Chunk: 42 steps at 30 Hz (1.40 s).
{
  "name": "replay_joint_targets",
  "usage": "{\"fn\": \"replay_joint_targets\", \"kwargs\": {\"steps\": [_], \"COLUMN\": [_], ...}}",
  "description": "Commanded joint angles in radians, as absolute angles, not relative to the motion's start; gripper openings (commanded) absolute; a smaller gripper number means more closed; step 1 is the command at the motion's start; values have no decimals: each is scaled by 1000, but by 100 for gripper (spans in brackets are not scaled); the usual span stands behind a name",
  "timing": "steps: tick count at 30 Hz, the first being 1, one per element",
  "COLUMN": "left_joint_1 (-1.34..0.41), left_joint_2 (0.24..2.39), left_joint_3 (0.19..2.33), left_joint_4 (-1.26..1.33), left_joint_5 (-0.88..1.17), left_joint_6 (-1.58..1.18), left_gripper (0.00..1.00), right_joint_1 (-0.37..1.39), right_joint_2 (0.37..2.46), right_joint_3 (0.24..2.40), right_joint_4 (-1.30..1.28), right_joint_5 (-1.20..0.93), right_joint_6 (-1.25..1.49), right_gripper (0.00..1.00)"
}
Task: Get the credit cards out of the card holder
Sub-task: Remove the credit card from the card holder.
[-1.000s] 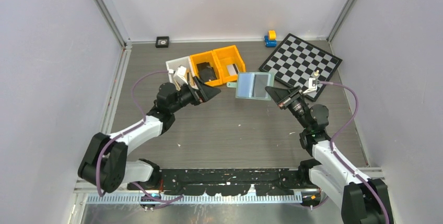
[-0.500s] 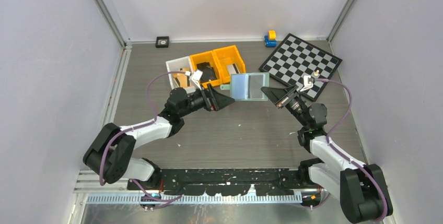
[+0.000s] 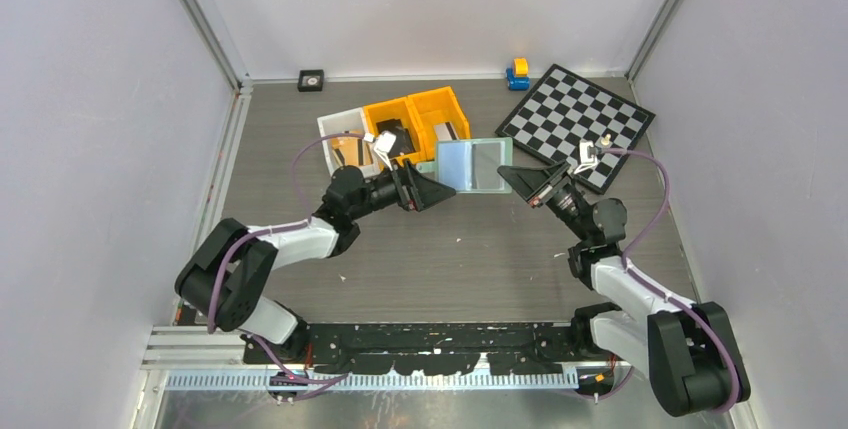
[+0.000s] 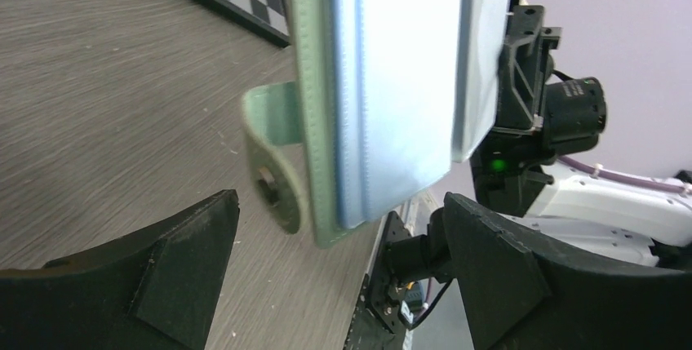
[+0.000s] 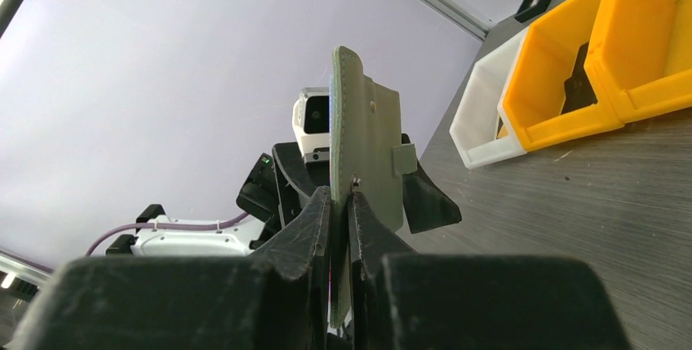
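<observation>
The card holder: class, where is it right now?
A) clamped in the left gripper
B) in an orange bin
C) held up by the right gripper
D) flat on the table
C: the right gripper is shut on an edge of the card holder, holding it off the table, while the left gripper stands wide open.

sage card holder [image 3: 473, 164], open; airborne

I see a lab robot cell: bare walls [image 3: 440, 9], aluminium rails [image 3: 200, 17], parts bins [image 3: 440, 97] at 12 o'clock, checkerboard [image 3: 580, 114] at 1.
</observation>
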State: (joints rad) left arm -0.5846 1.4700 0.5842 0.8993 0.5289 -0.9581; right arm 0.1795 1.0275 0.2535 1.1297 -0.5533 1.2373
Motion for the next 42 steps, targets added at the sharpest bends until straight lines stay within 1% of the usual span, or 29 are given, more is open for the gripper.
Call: {"fn": "replay_joint_targets", "kwargs": {"steps": [1, 7, 9, 10, 13, 14, 18, 20, 23, 27, 31, 33, 36, 41, 42], "left_joint_1": [-596, -597, -598, -598, -597, -594, -579, -573, -570, -557, -549, -546, -540, -520, -519], "left_joint_2": [1502, 1512, 1511, 1510, 1502, 1491, 1445, 1438, 1444, 1455, 1462, 1466, 1464, 1461, 1465], "left_joint_3": [624, 628, 627, 626, 627, 626, 623, 621, 627, 624, 618, 617, 611, 594, 592], "left_joint_4": [1088, 1100, 1100, 1101, 1112, 1109, 1051, 1044, 1052, 1072, 1089, 1095, 1113, 1131, 1134], "left_joint_5": [599, 599, 597, 595, 601, 603, 595, 591, 604, 613, 617, 616, 616, 616, 615], "left_joint_6": [-998, -1006, -1006, -1006, -1007, -1004, -977, -973, -983, -1006, -1015, -1018, -1026, -1037, -1036], "left_gripper": [97, 95, 92, 89, 71, 67, 60, 56, 52, 51, 61, 62, 54, 37, 28], "right_joint_1": [177, 178, 178, 178, 179, 179, 189, 199, 210, 226, 246, 257, 269, 283, 285], "right_joint_2": [1046, 1094, 1108, 1114, 1126, 1129, 1149, 1160, 1172, 1182, 1187, 1191, 1197, 1207, 1210], "right_joint_3": [265, 272, 273, 274, 275, 276, 277, 278, 281, 284, 287, 290, 294, 296, 293], "right_joint_4": [1236, 1303, 1323, 1327, 1328, 1327, 1327, 1326, 1322, 1315, 1297, 1289, 1280, 1272, 1270], "right_joint_5": [-573, -593, -598, -600, -600, -600, -597, -594, -589, -584, -576, -572, -568, -561, -554], "right_joint_6": [1260, 1292, 1303, 1307, 1306, 1306, 1293, 1285, 1272, 1256, 1236, 1227, 1215, 1201, 1194], "right_gripper": [1, 0, 0, 0, 0, 0, 1, 1, 1, 1, 1, 1, 0, 1, 1]}}
